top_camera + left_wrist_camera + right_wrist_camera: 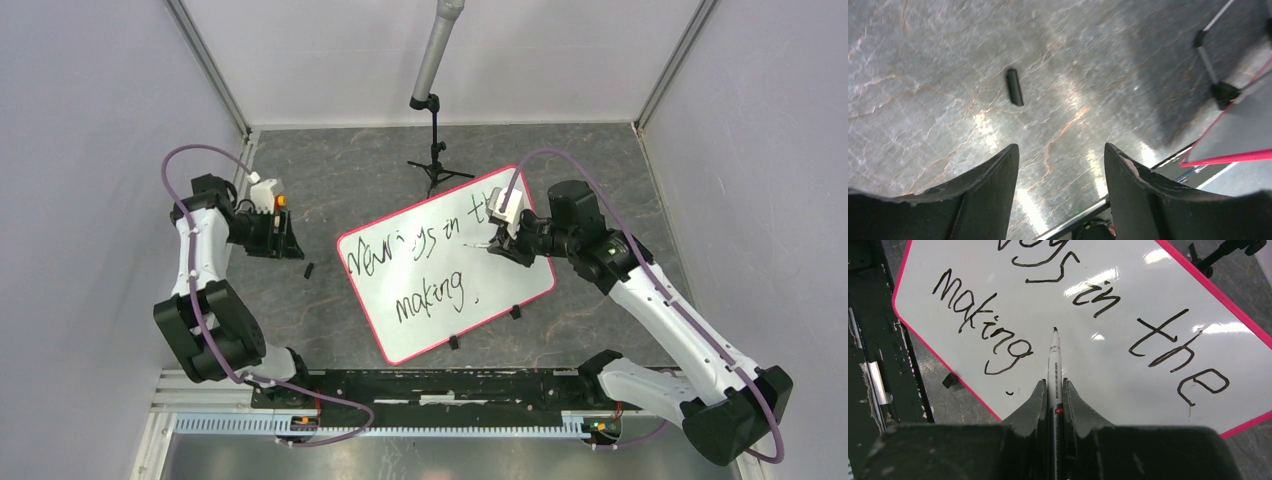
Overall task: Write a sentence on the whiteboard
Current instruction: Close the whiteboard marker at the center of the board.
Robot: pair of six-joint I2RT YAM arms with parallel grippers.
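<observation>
The whiteboard (440,300), white with a pink-red rim, lies tilted on the grey floor. The sentence (420,250) runs in two slanted black lines; the right wrist view shows "in the" (1148,335) and "making." (983,335). My right gripper (497,245) is over the board's upper right, shut on a white marker (1054,365). The marker's black tip (1054,329) points at bare board between the two lines. My left gripper (292,243) is open and empty over the floor left of the board. In its own view the jaws (1062,150) stand wide apart.
A small black marker cap (309,269) lies on the floor between my left gripper and the board; it also shows in the left wrist view (1014,87). A black tripod (437,165) with a grey pole stands behind the board. Black clips (453,342) sit on the board's near rim.
</observation>
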